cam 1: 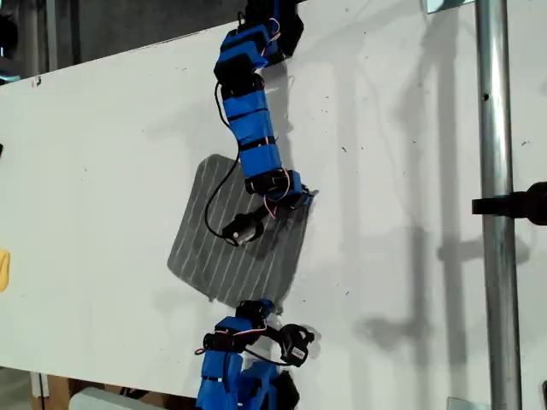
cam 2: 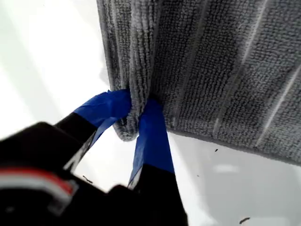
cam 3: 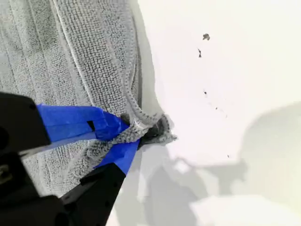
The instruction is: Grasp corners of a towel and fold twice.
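Between the blue-taped tips of my first gripper (cam 2: 134, 110) sits a bunched tuck of the towel (cam 2: 225, 70), clamped tight. The cloth is doubled over there, with a small nub poking past the tips. My second gripper (cam 3: 129, 139) is likewise clenched on a crumpled corner (cam 3: 160, 129), and only a little fabric lies between its tips. In the exterior view the grey striped towel (cam 1: 222, 231) lies mostly flat on the white table (cam 1: 102, 171). An arm reaches its edge from the top of that view and another from the bottom, both on the exterior view's right side of the cloth. I cannot match either arm to a wrist view.

I think the likeliest failure is a slip. Each bite is shallow, so a quick lift or uneven pull could tug the soft pile free of one gripper and leave the fold skewed. Dragging instead of lifting could bunch the cloth.

Count: one towel, two arms, two grippers, two corners held, two more corners lying free, one metal pole (cam 1: 496, 256).
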You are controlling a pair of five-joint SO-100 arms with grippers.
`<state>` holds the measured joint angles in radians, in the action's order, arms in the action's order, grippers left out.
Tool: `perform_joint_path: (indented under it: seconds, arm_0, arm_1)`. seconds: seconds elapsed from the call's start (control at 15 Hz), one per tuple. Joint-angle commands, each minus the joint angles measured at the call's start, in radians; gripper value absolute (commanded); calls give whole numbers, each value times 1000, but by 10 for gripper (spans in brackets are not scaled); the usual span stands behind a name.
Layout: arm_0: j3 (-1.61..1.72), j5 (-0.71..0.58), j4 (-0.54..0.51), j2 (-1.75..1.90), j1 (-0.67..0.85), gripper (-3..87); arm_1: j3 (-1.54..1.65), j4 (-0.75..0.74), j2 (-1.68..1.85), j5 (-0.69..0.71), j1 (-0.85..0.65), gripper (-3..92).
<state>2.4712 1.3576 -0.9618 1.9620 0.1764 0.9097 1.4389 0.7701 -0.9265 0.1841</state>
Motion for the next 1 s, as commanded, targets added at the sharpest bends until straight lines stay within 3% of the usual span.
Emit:
perform_joint_path:
  seconds: [0.0,0.2,0.6,0.93]
  arm_0:
    - [-120,17,-38,14,-48,-15]
    - [-299,51,-92,-61,-123,-15]
    - [-856,130,-330,-353,-322,-15]
    - [-891,26,-356,-383,-212,-15]
  arm_1:
    - [17,31,71,-20,17,-3]
    - [95,49,169,-54,41,-3]
    - [155,103,500,-164,152,-3]
    - [305,60,558,-193,78,-3]
